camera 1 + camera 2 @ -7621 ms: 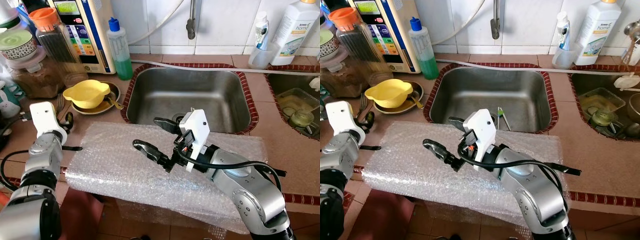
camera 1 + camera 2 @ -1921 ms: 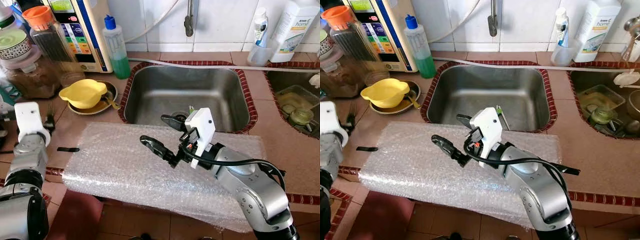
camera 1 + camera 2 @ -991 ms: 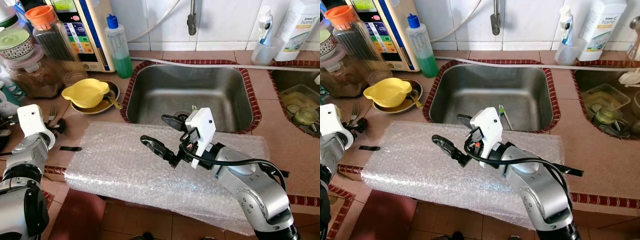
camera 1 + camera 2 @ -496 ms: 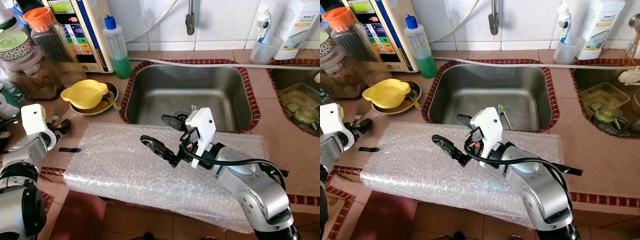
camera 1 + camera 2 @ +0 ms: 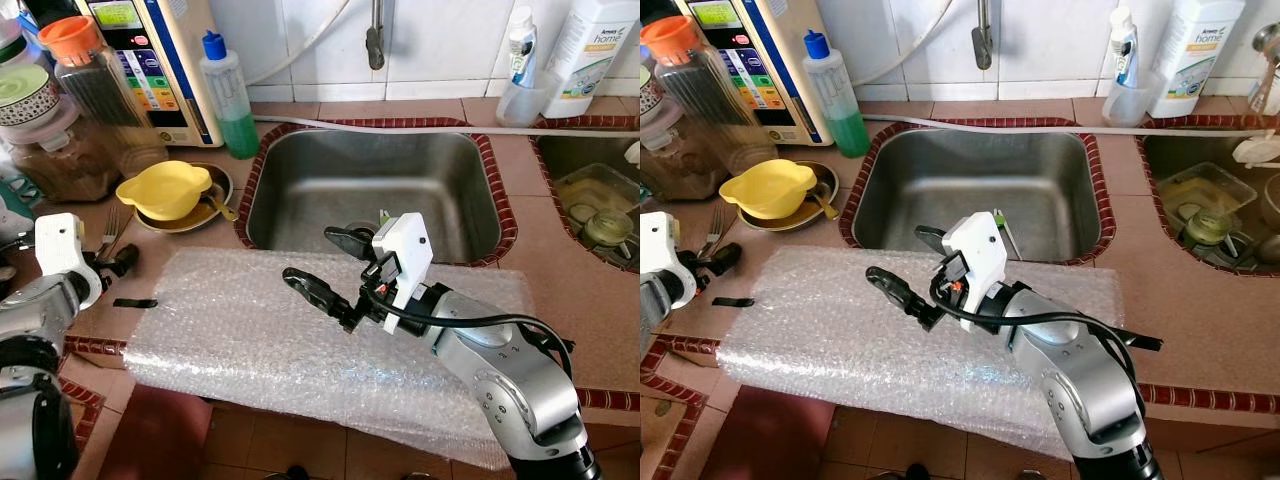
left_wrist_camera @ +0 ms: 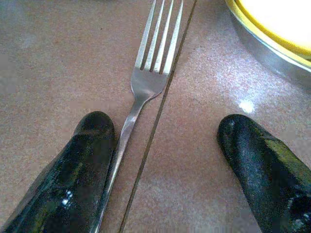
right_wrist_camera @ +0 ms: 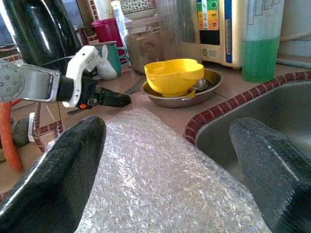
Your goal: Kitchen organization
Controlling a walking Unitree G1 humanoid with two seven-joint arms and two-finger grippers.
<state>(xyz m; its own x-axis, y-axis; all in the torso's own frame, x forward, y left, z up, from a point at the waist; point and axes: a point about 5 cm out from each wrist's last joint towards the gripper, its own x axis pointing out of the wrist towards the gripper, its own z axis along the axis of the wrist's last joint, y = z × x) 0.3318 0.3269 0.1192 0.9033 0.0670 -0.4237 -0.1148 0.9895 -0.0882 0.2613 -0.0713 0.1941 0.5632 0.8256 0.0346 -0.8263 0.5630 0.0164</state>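
A silver fork (image 6: 146,82) lies on the brown counter left of the sink, tines pointing toward the yellow bowl (image 5: 165,188). My left gripper (image 6: 165,160) is open and low over the counter. The fork's handle runs close along one finger (image 6: 87,160), and the other finger stands well apart. In the left eye view the left gripper (image 5: 125,280) sits at the left end of the bubble wrap sheet (image 5: 230,330). My right gripper (image 5: 322,262) hangs open just above the bubble wrap near the sink's front rim, holding nothing.
The yellow bowl rests in a metal dish (image 5: 215,205) with a spoon. A steel sink (image 5: 300,180) lies behind the wrap. Jars (image 5: 80,90), a microwave oven (image 5: 150,60) and a green soap bottle (image 5: 225,95) line the back left. A second basin (image 5: 560,160) with dishes is on the right.
My left gripper has swung down and toward the fork, so its fingers now flank the handle. The right arm has moved slightly to the right. The camera has shifted slightly.
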